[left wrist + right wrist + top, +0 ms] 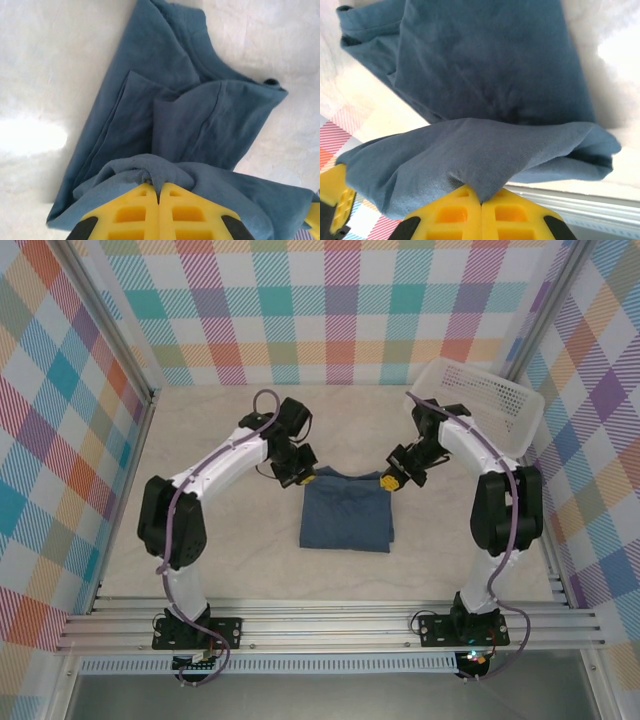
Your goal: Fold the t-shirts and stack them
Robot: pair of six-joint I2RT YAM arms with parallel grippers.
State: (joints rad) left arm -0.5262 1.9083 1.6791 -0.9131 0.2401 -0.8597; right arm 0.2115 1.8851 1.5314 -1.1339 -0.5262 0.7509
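Beige tabletop (200, 440), plaid walls (340, 310): left hand (303, 478) & right hand (388, 481) each clamp far edge of t-shirt (345, 515) mid-fold; next prob. lay it down at far side & let go.

Soft matte cloth t-shirt (346, 518); white plastic mesh basket (497, 392).

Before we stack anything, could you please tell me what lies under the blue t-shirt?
The t-shirt lies folded on the pale table, its own layers beneath the top one. The left pincer and right pincer pinch its far edge. Anything under the cloth is covered.
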